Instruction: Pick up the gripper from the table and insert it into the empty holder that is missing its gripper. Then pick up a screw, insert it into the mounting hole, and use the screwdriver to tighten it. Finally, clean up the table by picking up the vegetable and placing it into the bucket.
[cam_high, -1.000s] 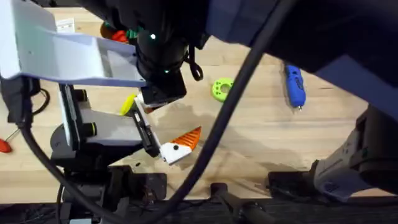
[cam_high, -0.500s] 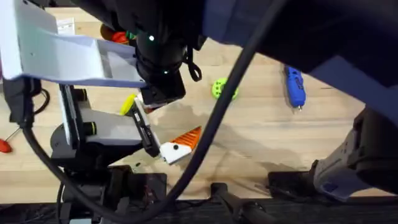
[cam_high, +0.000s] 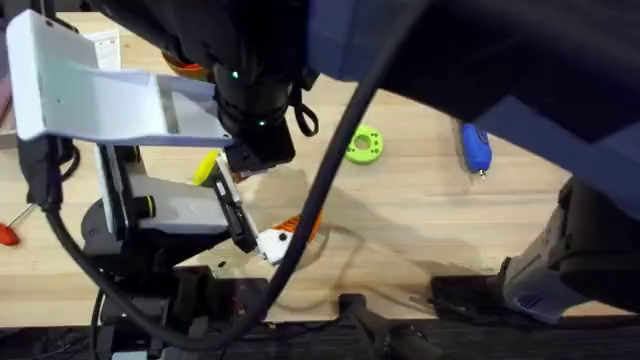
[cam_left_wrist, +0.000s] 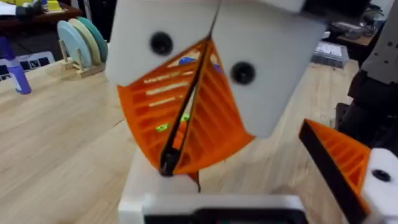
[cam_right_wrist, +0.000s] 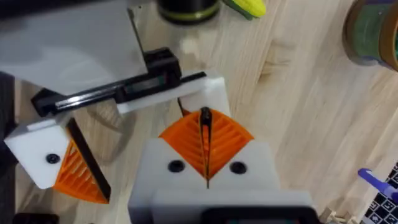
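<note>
My left gripper (cam_high: 266, 236) is the claw itself. It stands open, with one white finger carrying an orange wedge (cam_left_wrist: 346, 163) and the other carrying one too, mostly hidden. My right gripper (cam_right_wrist: 204, 118) has its orange pads (cam_left_wrist: 214, 118) shut, tip down on that other finger. A dark sliver shows at the tip; I cannot tell whether it is the loose gripper. On the table to the right lies the blue screwdriver (cam_high: 475, 148). The yellow-green vegetable (cam_high: 207, 167) rests beside the left arm. The bucket (cam_right_wrist: 371, 31) stands past it.
A green disc (cam_high: 364, 144) lies mid-table. A red-handled tool (cam_high: 8, 233) lies at the left edge. The right arm and its cable (cam_high: 330, 190) hang large and dark under the camera. A rack of round plates (cam_left_wrist: 81, 42) stands farther back.
The raised arm and its cable have swung left, and the cable now crosses the orange wedge. The green disc shows in full. The left arm's white link has stayed still.
</note>
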